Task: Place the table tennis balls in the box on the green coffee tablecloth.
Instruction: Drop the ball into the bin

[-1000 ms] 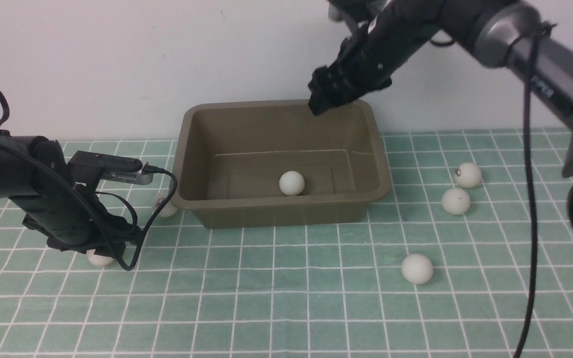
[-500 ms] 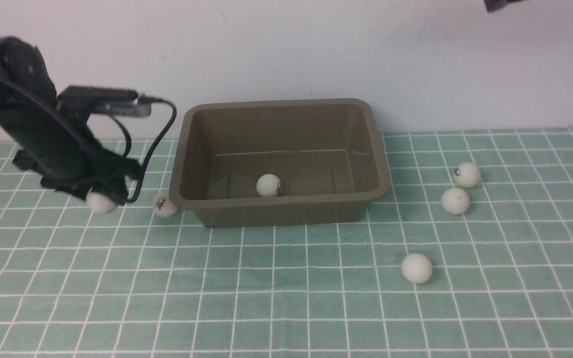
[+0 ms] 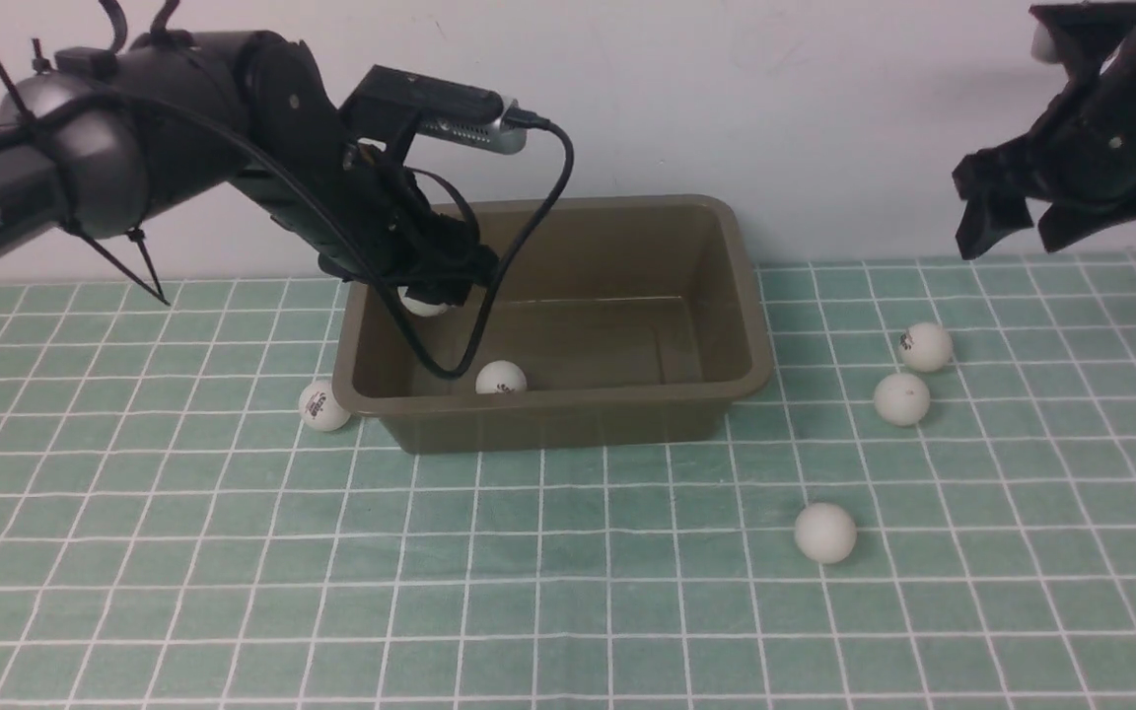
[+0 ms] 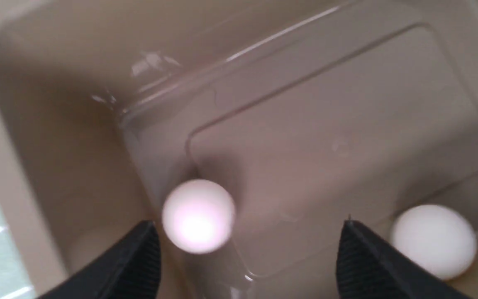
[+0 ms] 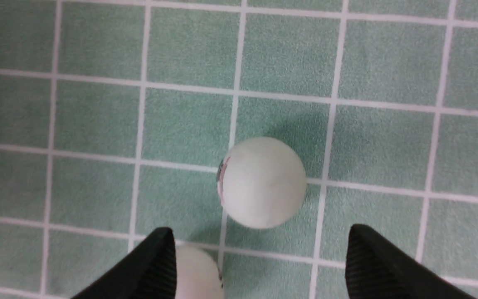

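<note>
Two of six in the box [image 3: 548,426]: low ball [image 3: 500,378] on the floor by the near wall, high ball [image 3: 423,304] just under the left end effector [image 4: 248,245], jaws wide, gripping nothing.

Four left on the cloth [image 3: 568,592]: corner ball [image 3: 323,405] just beside the box's near-left corner. On the right, far ball [image 3: 926,346], mid ball [image 3: 901,398], near ball [image 3: 825,532].

Right end effector [image 3: 1014,229] spread, empty, above the far pair.

Unclear whether the high ball is airborne or against the wall. The near wall hides the low ball's underside.
</note>
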`<state>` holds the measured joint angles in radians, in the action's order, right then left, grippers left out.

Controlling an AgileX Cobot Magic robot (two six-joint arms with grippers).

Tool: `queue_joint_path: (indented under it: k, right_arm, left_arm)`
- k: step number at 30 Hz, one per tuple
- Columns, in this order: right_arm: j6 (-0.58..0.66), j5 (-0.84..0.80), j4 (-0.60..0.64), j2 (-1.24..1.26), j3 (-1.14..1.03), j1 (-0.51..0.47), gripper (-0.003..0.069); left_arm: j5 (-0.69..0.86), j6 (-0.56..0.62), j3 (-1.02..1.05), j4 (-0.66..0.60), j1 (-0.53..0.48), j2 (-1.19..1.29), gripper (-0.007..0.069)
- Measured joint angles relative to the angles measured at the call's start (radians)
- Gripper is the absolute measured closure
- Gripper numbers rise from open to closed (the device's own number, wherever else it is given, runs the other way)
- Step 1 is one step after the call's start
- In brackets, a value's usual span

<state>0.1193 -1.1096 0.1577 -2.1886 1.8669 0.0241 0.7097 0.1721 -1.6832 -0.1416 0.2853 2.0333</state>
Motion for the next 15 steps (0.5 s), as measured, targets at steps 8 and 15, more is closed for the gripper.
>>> queue_joint_path:
  k: [8,15]
  right_arm:
    - [-0.004,0.055,-0.001,-0.068,0.001,0.0,0.0167]
    - [-0.006,0.091,-0.001,-0.106,0.003,0.0,0.0176]
  left_arm:
    - [0.178,0.0,-0.096,0.062,0.0,-0.169,0.0171]
    - [0.256,0.001,-0.102,0.09,0.0,-0.323,0.0178]
